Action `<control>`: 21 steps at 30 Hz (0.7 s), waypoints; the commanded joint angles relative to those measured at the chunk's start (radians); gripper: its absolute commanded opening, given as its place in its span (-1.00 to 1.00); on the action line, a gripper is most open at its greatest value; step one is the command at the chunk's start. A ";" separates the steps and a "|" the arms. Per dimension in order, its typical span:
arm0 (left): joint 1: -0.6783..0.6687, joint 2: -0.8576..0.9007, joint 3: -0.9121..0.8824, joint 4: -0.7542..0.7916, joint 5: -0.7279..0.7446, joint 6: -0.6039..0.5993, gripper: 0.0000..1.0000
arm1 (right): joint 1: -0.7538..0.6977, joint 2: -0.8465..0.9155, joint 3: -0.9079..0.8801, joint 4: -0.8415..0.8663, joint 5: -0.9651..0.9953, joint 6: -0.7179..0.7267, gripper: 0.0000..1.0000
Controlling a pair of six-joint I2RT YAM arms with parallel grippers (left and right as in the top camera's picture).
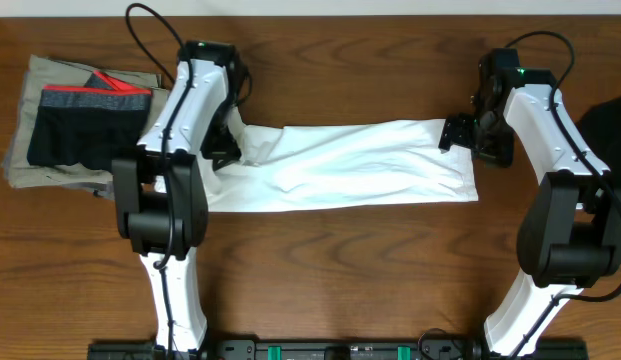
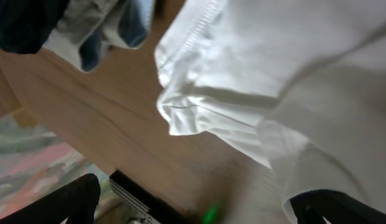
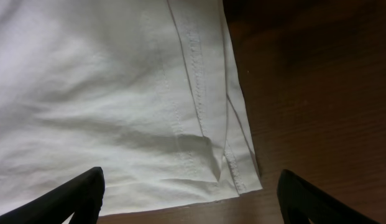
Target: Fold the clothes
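Left gripper [image 2: 202, 205] fingers stand wide, holding nothing; the white T-shirt [image 2: 242, 81] lies just ahead of them, its edge bunched. Right gripper [image 3: 196, 196] fingers are wide too, the hem corner between them, probably ready for pinching the next fold.

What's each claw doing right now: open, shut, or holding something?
Left claw: open, holding nothing, beside the white T-shirt.
Right claw: open, holding nothing, over the shirt's corner.
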 commanded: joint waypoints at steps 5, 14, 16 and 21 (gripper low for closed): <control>0.143 -0.035 -0.006 -0.011 -0.018 -0.018 0.96 | 0.006 -0.010 -0.007 -0.002 0.003 -0.002 0.75; 0.240 -0.039 -0.006 -0.034 0.053 -0.011 0.96 | 0.007 -0.010 -0.007 0.014 -0.002 -0.002 0.75; 0.235 -0.046 -0.006 -0.028 0.094 0.010 0.96 | 0.007 -0.010 -0.007 0.014 -0.001 -0.002 0.75; 0.198 -0.104 -0.006 0.015 0.134 0.047 0.96 | 0.009 -0.010 -0.007 0.021 -0.002 -0.002 0.75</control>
